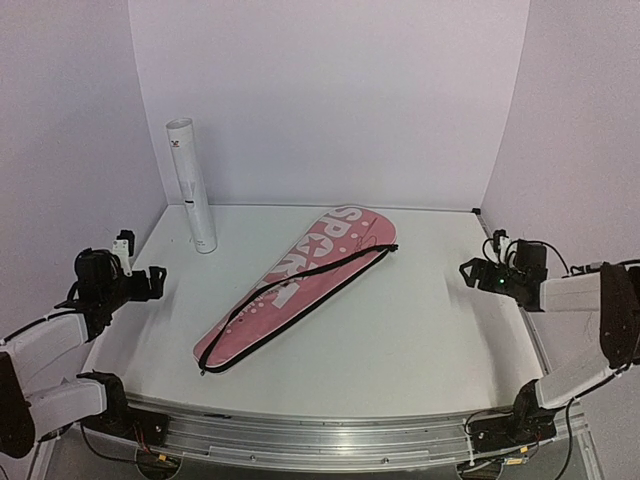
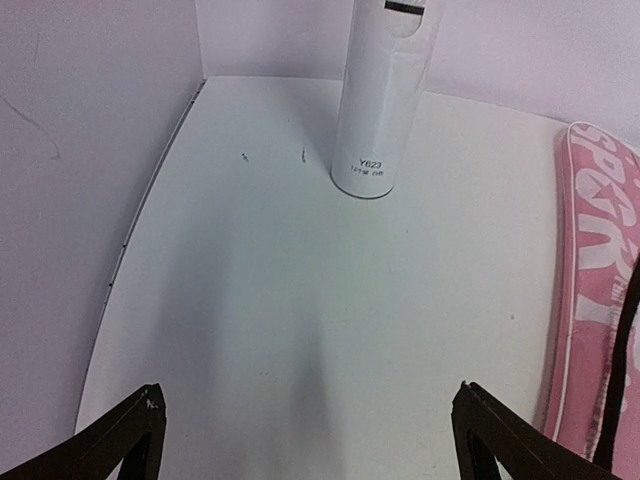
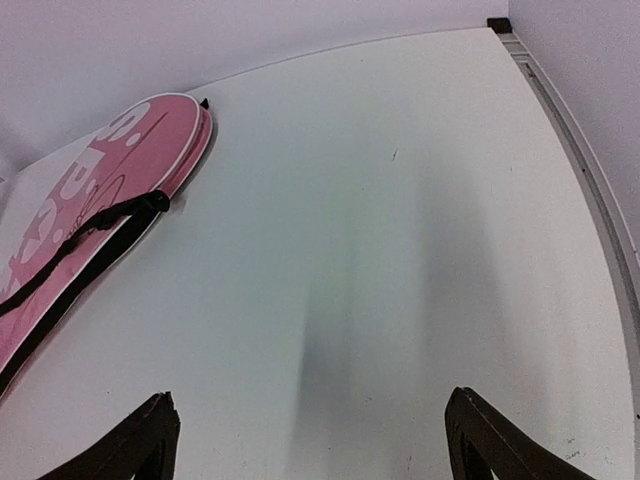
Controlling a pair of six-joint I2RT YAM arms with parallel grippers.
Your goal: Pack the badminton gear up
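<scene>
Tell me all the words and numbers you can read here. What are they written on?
"Y623" on the tube, near its base.
A smaller line under it: too blurred to read.
"SPORT" in white on the bag; later letters may be cut off.
A black mark near the tube's top: too small to read.

My white bench (image 1: pixel 430 330), with two things on it.

A long pink bag (image 1: pixel 300 285) with white lettering lies flat across the middle of the bench, running slantwise from the near left to the far right, its black strap (image 1: pixel 330 268) along the upper face. A tall white tube (image 1: pixel 192 185) stands upright in the far left corner, well apart from the bag, with printed marks near its base.
</scene>
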